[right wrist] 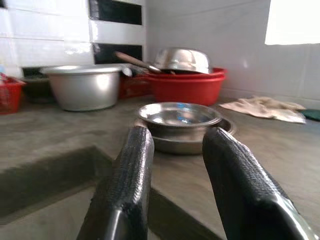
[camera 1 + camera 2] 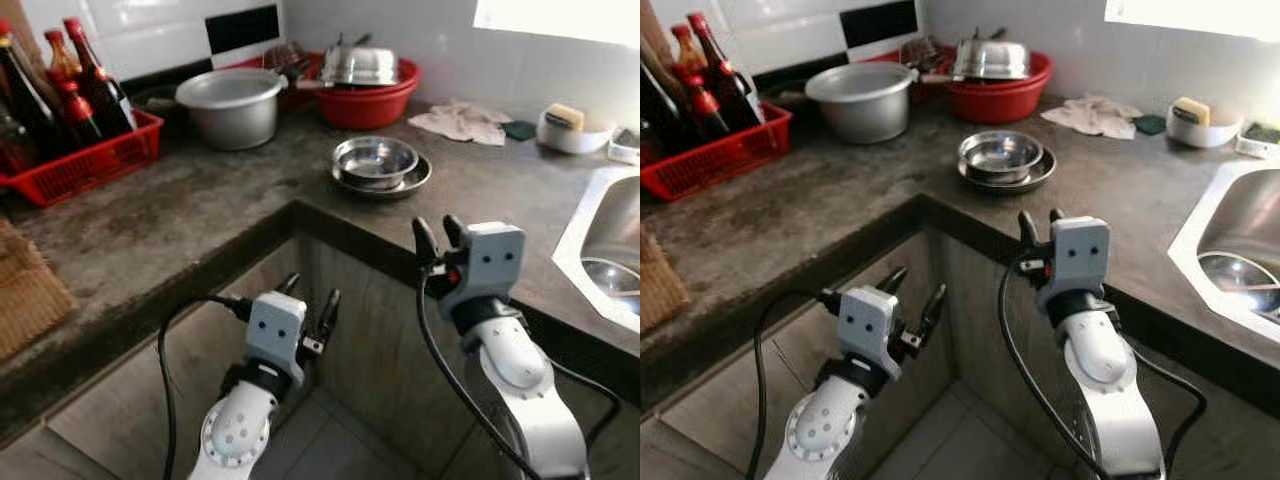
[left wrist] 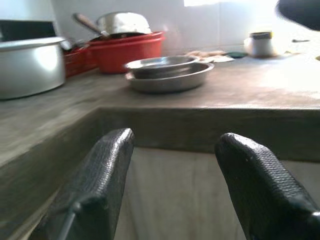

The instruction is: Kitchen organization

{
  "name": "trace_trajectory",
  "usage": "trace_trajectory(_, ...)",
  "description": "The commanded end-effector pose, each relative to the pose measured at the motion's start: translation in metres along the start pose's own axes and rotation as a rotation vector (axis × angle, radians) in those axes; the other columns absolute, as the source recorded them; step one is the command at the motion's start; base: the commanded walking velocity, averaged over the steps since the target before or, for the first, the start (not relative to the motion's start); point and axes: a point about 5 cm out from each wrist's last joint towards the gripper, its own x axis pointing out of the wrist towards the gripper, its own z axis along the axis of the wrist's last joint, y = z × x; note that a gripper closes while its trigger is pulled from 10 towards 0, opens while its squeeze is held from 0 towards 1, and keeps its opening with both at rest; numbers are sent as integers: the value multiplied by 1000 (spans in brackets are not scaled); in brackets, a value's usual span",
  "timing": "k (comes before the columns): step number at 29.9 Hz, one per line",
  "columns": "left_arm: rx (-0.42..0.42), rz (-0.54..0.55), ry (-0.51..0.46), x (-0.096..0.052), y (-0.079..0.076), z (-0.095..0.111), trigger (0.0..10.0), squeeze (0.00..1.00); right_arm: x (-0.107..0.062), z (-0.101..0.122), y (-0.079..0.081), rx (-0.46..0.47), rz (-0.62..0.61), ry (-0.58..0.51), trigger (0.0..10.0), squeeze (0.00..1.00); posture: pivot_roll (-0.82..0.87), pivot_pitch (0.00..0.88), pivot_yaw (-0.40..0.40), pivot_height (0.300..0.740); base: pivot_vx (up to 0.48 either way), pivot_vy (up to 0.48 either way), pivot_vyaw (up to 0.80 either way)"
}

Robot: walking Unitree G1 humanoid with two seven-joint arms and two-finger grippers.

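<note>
L-shaped counter (image 2: 180, 215), inner corner edge facing robot. Steel bowl (image 2: 375, 157) sits in a steel plate (image 2: 410, 180), a little back from that edge, bare counter all round it. Right gripper (image 2: 439, 237) fingers apart, holding nothing, raised at the counter edge just short of the bowl. Left gripper (image 2: 310, 305) fingers apart, holding nothing, at about edge level in front of the corner. Behind: aluminium pot (image 2: 232, 105), red basin (image 2: 372, 98), red bottle crate (image 2: 85, 160). Sink (image 2: 605, 250) at right.

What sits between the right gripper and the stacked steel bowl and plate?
Nothing: in the right wrist view, bare grey stone countertop runs from the open right gripper to the small steel bowl nested in the shallow steel plate.
</note>
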Motion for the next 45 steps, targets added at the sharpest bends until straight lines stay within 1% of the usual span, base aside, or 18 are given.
trace_trajectory(1,-8,-11,-2,1,-3,1,10000,0,1,0,-1,-1,3,5,10000,0,11,41,-9,740,0,0,0)
trace_trajectory(9,18,-21,-5,4,-4,1,10000,0,3,2,0,-1,8,-3,10000,0,6,31,-3,740,31,0,0)
trace_trajectory(16,37,-14,13,2,-2,-3,10000,0,8,4,0,2,23,-14,10000,0,11,31,-8,740,311,0,0)
trace_trajectory(37,26,-17,24,1,-6,-5,10000,0,12,4,3,16,44,-6,10000,0,11,51,-12,740,324,0,0)
trace_trajectory(42,14,5,30,0,-4,-7,10000,0,18,6,2,31,58,3,10000,0,12,54,-18,740,223,0,0)
trace_trajectory(45,17,0,59,-1,-4,-12,10000,0,27,7,-1,44,55,23,10000,0,11,55,-18,740,0,0,0)
